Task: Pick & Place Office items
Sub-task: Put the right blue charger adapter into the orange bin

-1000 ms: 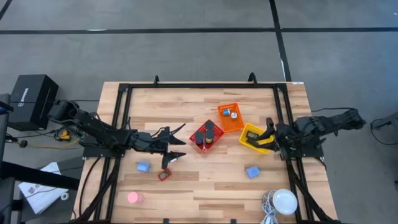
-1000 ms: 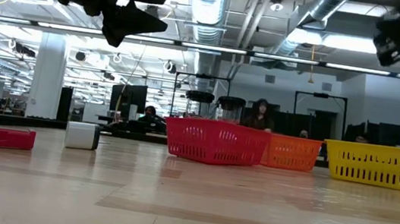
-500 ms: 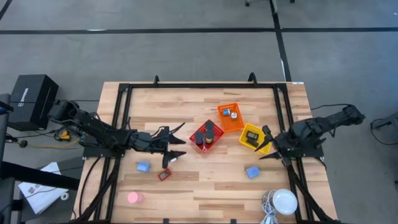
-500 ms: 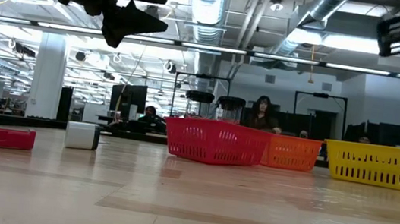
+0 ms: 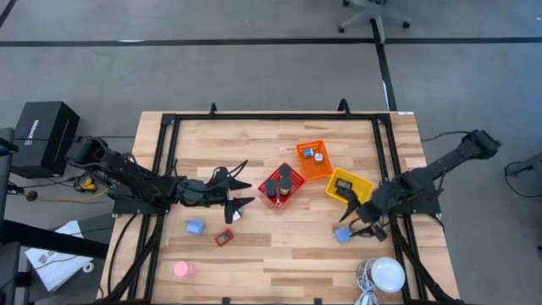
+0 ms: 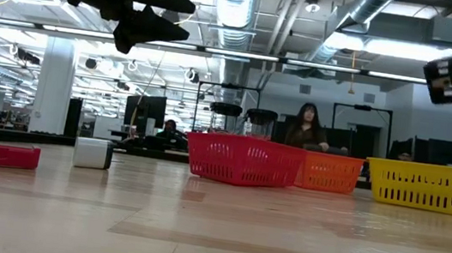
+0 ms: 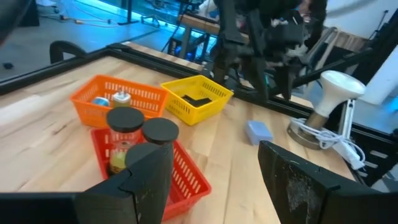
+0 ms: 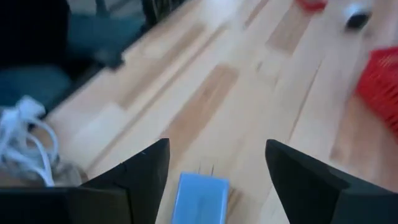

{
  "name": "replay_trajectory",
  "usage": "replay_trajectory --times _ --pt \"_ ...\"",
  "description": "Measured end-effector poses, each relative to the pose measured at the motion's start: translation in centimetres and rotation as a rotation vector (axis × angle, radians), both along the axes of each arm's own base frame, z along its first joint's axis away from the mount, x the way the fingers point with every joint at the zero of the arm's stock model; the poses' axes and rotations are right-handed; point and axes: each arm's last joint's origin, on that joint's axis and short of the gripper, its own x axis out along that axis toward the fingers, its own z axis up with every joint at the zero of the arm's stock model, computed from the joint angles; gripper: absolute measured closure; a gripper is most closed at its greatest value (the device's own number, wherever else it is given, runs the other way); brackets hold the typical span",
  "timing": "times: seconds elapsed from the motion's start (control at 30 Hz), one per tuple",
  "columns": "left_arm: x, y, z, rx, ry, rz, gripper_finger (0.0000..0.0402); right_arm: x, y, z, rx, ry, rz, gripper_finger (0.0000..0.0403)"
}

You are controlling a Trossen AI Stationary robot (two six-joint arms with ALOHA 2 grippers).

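The right pincer point(image 5: 351, 223) has swung away from the yellow mesh basket point(image 5: 358, 193), where it hung a second ago, and now hovers low over the small blue rectangular block point(image 5: 343, 234) near the tabletop's front edge. Its fingers, closer together a moment back, now stand wide apart and empty. A flat black rectangle point(image 5: 343, 184) lies inside the yellow basket, so my judgement is that one item has just been dropped off and the blue block is next.

In the right wrist view the blue block point(image 8: 198, 197) lies on the bare wood between the two dark fingers, slightly toward one side, not yet touched. The white round lamp point(image 5: 388, 274) and its cord sit just beside, close enough to snag.

Farther across, the left pincer point(image 5: 238, 196) has shifted slightly and hangs above the wooden tabletop point(image 5: 279, 254) beside the red mesh basket point(image 5: 273, 180), fingers apart and empty. Below it lie the red-framed square piece point(image 5: 223, 238), a second blue block point(image 5: 195, 227) and the pink disc point(image 5: 181, 269), all unsorted. The orange mesh basket point(image 5: 321, 166) holds a blue-and-white roll and a small white bottle-like item.
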Motion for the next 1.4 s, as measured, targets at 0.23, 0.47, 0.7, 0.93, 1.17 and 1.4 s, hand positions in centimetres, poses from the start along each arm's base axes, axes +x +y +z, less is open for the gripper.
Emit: replay_trajectory --times 0.23,0.47,0.7,0.93,1.17,1.4 --pt "0.0 0.0 0.0 0.001 0.0 0.004 0.017 1.7 0.9 -2.3 -0.019 0.156 -0.054 0.0145" --pt "0.0 0.0 0.0 0.001 0.001 0.004 0.017 2.6 2.0 -4.3 -0.02 0.254 -0.067 0.0145" --pt "0.0 0.0 0.0 0.001 0.001 0.003 0.017 2.8 2.9 -5.9 -0.081 0.33 -0.043 0.0145" --pt "0.0 0.0 0.0 0.001 0.001 0.003 0.017 3.6 3.5 -7.1 -0.174 0.367 -0.088 0.0148" --pt "0.0 0.0 0.0 0.001 0.001 0.002 0.017 4.1 3.8 -6.8 -0.171 0.374 -0.091 0.0179" --pt "0.0 0.0 0.0 0.001 0.001 0.002 0.017 4.0 3.8 -6.6 -0.173 0.401 -0.097 0.0189"
